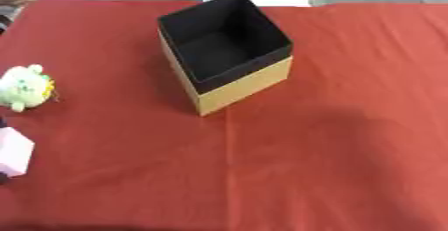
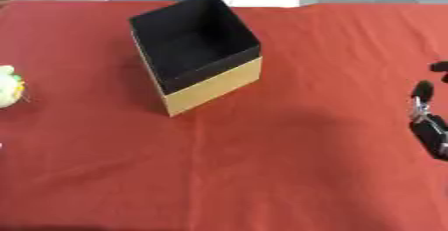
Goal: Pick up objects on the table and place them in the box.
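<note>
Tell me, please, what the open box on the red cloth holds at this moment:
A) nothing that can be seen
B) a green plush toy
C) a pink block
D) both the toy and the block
A: the box shows only its dark bare inside, while the green plush toy and the pink block both lie on the red cloth near the left edge, well apart from it.
</note>
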Robot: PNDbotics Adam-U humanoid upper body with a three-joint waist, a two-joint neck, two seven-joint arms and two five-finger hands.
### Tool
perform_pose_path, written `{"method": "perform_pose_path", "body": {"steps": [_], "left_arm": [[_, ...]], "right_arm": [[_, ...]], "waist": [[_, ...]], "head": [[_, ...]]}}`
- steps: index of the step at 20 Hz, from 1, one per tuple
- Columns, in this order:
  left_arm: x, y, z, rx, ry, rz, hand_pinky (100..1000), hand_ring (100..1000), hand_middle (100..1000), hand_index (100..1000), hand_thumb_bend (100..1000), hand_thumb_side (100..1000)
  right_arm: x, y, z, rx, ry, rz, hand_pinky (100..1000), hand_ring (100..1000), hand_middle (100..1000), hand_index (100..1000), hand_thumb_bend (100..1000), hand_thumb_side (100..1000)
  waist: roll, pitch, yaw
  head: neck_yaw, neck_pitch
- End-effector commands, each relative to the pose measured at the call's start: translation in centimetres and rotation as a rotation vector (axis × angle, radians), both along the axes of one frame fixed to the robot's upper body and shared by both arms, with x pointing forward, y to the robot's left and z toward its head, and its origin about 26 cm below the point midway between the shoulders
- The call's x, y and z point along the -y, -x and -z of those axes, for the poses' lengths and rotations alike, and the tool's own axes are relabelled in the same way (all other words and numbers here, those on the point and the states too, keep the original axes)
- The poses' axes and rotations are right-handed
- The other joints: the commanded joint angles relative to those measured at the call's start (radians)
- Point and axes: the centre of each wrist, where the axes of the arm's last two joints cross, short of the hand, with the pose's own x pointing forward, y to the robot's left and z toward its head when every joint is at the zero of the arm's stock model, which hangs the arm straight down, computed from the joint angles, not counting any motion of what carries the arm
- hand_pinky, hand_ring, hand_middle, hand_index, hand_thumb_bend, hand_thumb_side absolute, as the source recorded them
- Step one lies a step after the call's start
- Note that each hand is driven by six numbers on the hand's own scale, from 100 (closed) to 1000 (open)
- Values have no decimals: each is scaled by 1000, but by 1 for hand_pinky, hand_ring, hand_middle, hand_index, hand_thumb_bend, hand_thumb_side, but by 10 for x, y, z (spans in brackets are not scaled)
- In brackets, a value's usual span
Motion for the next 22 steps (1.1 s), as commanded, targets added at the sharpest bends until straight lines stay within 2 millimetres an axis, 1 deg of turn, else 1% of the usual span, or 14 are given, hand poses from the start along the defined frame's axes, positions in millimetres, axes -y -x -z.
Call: {"method": "perform_pose_path", "body": {"steps": [1, 2, 3, 4, 5, 7, 11, 14, 16, 17, 18, 19, 21, 22], "left_arm": [[1, 1, -35, -1, -58, 47, 649, 584, 549, 686, 535, 555], [2, 2, -38, 3, -54, 50, 640, 578, 545, 683, 502, 500], [7, 1, -45, 29, -47, 74, 629, 572, 541, 681, 475, 471], [12, 0, -53, 54, -40, 103, 629, 572, 541, 681, 475, 471], [19, -1, -59, 75, -31, 135, 597, 556, 531, 675, 434, 437], [35, -4, -71, 111, -22, 221, 584, 541, 523, 671, 407, 427], [70, -8, -94, 160, -5, 385, 576, 529, 517, 669, 387, 379], [90, -12, -108, 184, 21, 467, 569, 528, 517, 670, 385, 349], [106, -14, -116, 201, 51, 527, 585, 535, 528, 678, 352, 325], [112, -16, -119, 206, 64, 553, 609, 550, 540, 687, 327, 292], [120, -18, -122, 217, 84, 588, 608, 550, 540, 687, 328, 279], [127, -20, -124, 227, 108, 618, 605, 547, 539, 685, 322, 235], [142, -25, -129, 241, 158, 670, 596, 543, 538, 687, 283, 208], [149, -28, -131, 247, 183, 694, 594, 541, 537, 687, 281, 195]], "right_arm": [[1, 0, -8, 27, 16, -3, 510, 479, 507, 689, 100, 100], [1, 0, -8, 27, 17, -4, 509, 479, 507, 689, 100, 100], [2, 0, -8, 28, 18, -5, 510, 479, 507, 689, 100, 100], [2, 0, -9, 28, 19, -5, 510, 479, 507, 689, 100, 100], [2, 0, -9, 30, 22, -8, 510, 479, 507, 689, 100, 100], [1, -1, -11, 31, 26, -18, 511, 479, 507, 689, 100, 100], [1, -3, -14, 27, 30, -36, 510, 479, 507, 690, 100, 100], [1, -4, -16, 25, 30, -45, 509, 478, 507, 690, 100, 100], [0, -4, -16, 25, 29, -51, 507, 478, 506, 690, 100, 100], [0, -5, -17, 25, 28, -54, 507, 478, 506, 690, 100, 100], [0, -5, -18, 25, 28, -59, 507, 477, 506, 690, 100, 100], [0, -6, -18, 25, 28, -63, 506, 477, 506, 690, 100, 100], [-1, -6, -20, 25, 28, -71, 506, 477, 506, 690, 100, 100], [-1, -7, -20, 25, 27, -75, 506, 477, 506, 690, 100, 100]], "waist": [[3, -15, 2], [4, -15, 1], [5, -16, -1], [6, -16, -1], [7, -17, -4], [9, -19, -10], [13, -22, -29], [16, -22, -41], [18, -22, -49], [19, -22, -51], [19, -23, -56], [20, -24, -59], [21, -25, -66], [21, -25, -70]], "head": [[-6, 5], [-7, 5], [-9, 5], [-12, 5], [-9, 5], [-1, 5], [15, 5], [19, 5], [18, 5], [18, 5], [20, 5], [21, 5], [25, 5], [26, 5]]}}
